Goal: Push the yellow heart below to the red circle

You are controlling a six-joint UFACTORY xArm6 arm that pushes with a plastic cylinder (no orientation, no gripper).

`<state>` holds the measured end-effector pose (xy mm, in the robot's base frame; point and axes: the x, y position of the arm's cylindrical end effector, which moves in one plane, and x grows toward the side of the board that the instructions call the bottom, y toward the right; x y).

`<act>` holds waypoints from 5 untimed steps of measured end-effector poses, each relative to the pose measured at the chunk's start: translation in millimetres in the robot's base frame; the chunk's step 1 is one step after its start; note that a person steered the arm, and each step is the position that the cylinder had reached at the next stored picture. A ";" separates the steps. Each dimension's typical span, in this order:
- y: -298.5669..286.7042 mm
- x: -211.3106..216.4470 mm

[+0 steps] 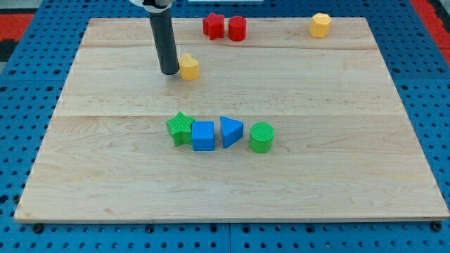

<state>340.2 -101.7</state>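
The yellow heart (189, 67) lies on the wooden board in the upper left-middle. My tip (169, 72) stands just to the heart's left, almost touching it. The red circle (237, 29) sits near the view's top edge of the board, up and to the right of the heart. A red star-like block (214, 26) is right beside the circle on its left.
A yellow hexagon (320, 24) sits at the top right. In the board's middle stand a green star (181, 128), a blue cube (203, 135), a blue triangle (230, 131) and a green cylinder (261, 137) in a row. The board (351, 140) lies on a blue pegboard.
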 end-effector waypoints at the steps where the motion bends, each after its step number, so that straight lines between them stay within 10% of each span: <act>1: 7.7 -3.2; 5: 83.6 -12.8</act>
